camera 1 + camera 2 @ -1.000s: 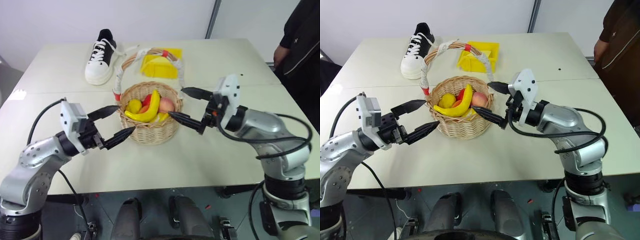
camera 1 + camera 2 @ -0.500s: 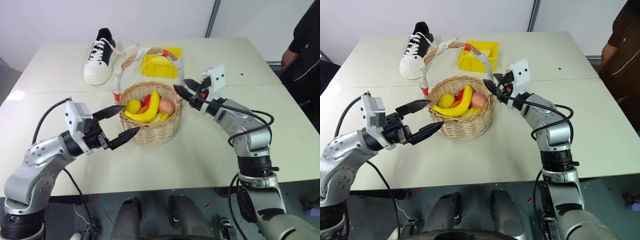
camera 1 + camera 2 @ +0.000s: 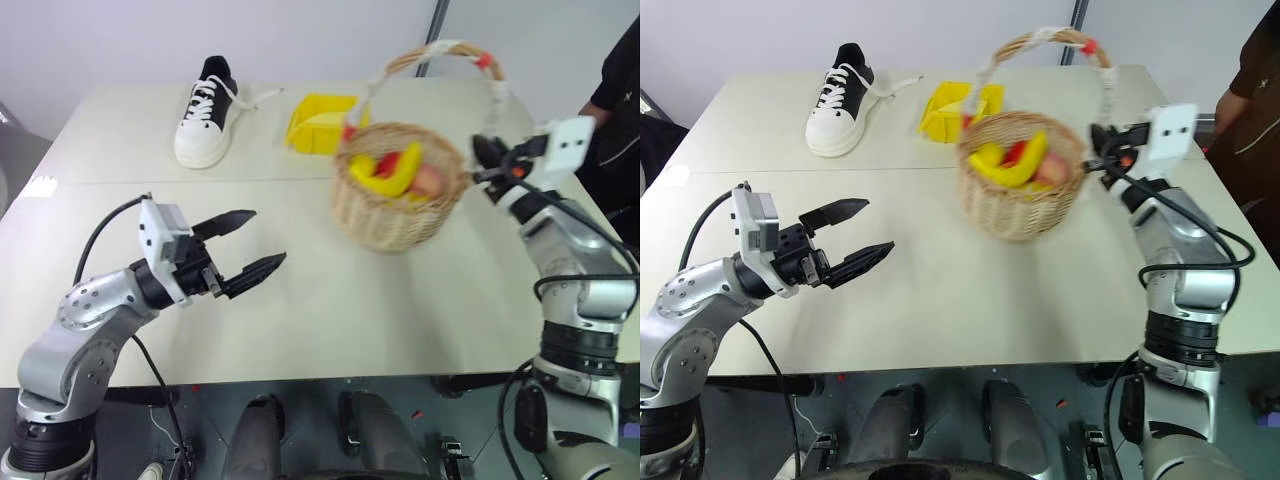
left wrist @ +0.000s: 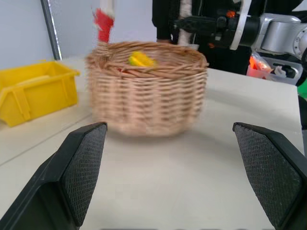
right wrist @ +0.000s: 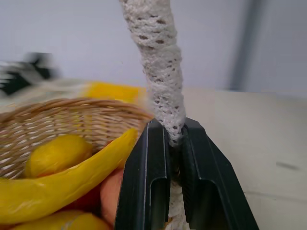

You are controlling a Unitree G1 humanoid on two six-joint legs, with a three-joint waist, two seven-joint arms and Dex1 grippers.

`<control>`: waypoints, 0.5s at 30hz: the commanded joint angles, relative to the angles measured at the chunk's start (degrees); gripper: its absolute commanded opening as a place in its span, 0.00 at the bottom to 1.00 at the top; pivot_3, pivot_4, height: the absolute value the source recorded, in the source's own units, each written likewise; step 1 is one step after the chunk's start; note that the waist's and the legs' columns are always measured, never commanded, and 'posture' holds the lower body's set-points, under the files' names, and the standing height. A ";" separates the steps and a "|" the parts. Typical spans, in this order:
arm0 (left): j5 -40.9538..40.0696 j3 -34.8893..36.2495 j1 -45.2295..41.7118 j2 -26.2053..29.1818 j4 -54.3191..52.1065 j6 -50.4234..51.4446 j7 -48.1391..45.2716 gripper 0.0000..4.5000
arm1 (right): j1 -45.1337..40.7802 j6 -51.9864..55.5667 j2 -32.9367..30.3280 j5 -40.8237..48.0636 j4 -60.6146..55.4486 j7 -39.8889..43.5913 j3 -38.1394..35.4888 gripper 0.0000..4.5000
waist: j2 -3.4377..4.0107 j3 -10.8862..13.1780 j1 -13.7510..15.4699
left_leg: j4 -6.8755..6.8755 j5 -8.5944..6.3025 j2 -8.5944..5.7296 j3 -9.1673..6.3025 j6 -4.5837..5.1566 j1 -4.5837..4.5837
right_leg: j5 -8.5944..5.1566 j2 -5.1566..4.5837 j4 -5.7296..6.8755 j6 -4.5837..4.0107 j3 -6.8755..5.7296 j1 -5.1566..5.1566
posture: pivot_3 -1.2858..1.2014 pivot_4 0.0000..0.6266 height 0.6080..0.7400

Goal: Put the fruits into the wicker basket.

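The wicker basket (image 3: 398,212) is right of the table's centre, leaning a little. A yellow banana (image 3: 396,170), a red-and-yellow fruit (image 3: 430,180) and other yellow fruits lie inside it. My right gripper (image 3: 484,162) is shut on the handle (image 5: 160,72), low down at its right end where the white cloth wraps it. My left gripper (image 3: 268,238) hovers open and empty over the table's left half, well apart from the basket (image 4: 148,91), with its fingers (image 4: 81,167) pointing toward it.
A black-and-white sneaker (image 3: 205,115) and a yellow plastic bin (image 3: 315,125) sit at the back of the table. A person in dark clothes (image 3: 620,90) stands at the far right edge. Bare tabletop lies between my left gripper and the basket.
My right gripper closed on the basket's handle and swung right, dragging the basket with the fruits from the centre to the right. The left arm stayed put.
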 commanded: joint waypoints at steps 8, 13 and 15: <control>1.40 -1.04 -1.70 -1.30 0.52 -0.95 0.01 1.00 | -2.17 -5.98 -2.15 -0.98 6.98 -3.55 -3.92 0.50 | 0.12 -0.02 -1.14 | -0.07 0.00 0.02 -0.04 0.01 0.03 | 0.07 0.04 0.05 0.14 0.03 -0.01 | 0.52 0.24 1.00; 3.68 0.83 -0.01 -0.93 2.71 -1.04 1.76 1.00 | 4.51 -6.44 -4.04 2.42 0.88 1.77 -5.90 0.70 | 0.13 -0.02 -1.08 | -0.07 0.00 0.02 -0.04 0.01 0.02 | 0.04 0.03 0.04 0.19 0.02 0.01 | 0.52 0.24 1.00; 4.87 1.61 0.62 -0.80 4.08 -1.04 2.68 1.00 | 7.24 -6.32 -4.42 4.35 -1.09 4.06 -6.95 0.70 | 0.13 -0.03 -0.95 | -0.06 0.00 0.02 -0.04 0.01 0.01 | 0.04 0.03 0.03 0.19 0.02 0.01 | 0.52 0.24 1.00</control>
